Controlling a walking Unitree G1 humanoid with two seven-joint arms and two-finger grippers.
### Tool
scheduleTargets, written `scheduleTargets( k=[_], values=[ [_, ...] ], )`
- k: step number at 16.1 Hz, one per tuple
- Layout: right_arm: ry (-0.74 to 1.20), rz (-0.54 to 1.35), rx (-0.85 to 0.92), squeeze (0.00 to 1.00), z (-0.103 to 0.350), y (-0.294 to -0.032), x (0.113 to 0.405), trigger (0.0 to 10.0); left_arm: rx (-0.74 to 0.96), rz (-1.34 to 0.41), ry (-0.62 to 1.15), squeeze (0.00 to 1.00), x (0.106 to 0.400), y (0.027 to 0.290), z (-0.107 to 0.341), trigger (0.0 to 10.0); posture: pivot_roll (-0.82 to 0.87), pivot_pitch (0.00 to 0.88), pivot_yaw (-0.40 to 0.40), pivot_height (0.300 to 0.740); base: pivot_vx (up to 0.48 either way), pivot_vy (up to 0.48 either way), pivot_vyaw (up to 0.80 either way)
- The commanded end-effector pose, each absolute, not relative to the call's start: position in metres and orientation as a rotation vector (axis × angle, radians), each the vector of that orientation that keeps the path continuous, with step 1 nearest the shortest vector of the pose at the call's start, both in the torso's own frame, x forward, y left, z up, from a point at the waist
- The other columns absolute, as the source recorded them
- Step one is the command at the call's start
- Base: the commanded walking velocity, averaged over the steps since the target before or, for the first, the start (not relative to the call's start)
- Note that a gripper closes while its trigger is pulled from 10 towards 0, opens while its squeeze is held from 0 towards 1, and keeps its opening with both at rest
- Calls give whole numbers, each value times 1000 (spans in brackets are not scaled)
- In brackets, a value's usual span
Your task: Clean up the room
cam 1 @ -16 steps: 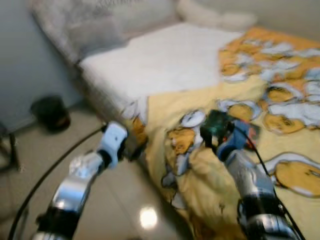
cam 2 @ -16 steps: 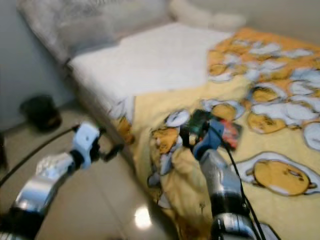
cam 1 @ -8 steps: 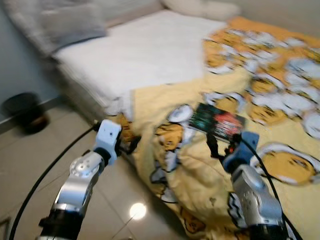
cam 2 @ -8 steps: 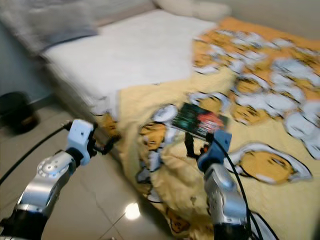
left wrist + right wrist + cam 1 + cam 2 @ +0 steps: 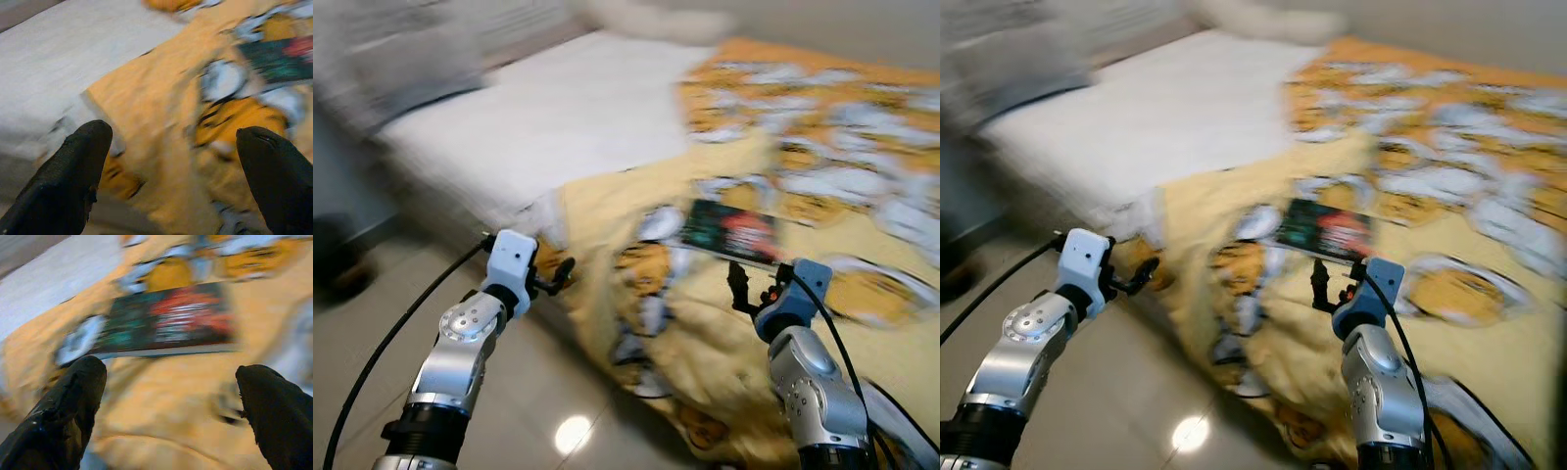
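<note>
One book lies on the yellow blanket, now clear of the right gripper, which has backed off, jaws released; the left gripper also gapes, though blur hampers certainty.

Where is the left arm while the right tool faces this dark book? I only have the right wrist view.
Observer: The left tool is raised over the floor, open, pointing at the hanging edge of the yellow blanket.
Operator: Is my right tool touching the book?
Observer: No. In the head views the right tool is open and stops short of the book, which lies flat on the blanket.
Operator: Anything else nearby?
Observer: Beyond the blanket a white sheet lies uncovered. The head views are too blurred to tell more.
</note>
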State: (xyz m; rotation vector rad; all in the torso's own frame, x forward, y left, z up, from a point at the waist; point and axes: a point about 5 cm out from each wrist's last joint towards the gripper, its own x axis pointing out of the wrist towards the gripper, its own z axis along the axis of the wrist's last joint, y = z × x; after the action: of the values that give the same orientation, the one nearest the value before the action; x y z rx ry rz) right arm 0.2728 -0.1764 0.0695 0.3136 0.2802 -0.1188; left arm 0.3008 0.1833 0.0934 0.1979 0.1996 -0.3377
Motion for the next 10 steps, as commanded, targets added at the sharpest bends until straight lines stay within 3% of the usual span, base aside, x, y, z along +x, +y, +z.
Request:
scheduleTargets(
  k=[1, 2, 9, 10],
  values=[
    [257, -139, 319, 0, 74, -178, 275, 10000, 214, -333, 181, 0, 304, 182, 98, 10000, -31, 0, 68, 740, 0, 277, -800],
    [258, -142, 324, 0, 74, -177, 275, 10000, 216, -332, 181, 0, 303, 183, 98, 10000, -19, 0, 65, 740, 0, 274, -800],
    [256, -146, 306, 0, 74, -173, 279, 10000, 209, -314, 189, 0, 301, 188, 96, 10000, -21, 0, 58, 740, 0, 275, -114],
    [256, -148, 305, 0, 74, -173, 280, 10000, 204, -313, 186, 0, 301, 187, 96, 10000, -18, 0, 54, 740, 0, 322, -800]
  ],
)
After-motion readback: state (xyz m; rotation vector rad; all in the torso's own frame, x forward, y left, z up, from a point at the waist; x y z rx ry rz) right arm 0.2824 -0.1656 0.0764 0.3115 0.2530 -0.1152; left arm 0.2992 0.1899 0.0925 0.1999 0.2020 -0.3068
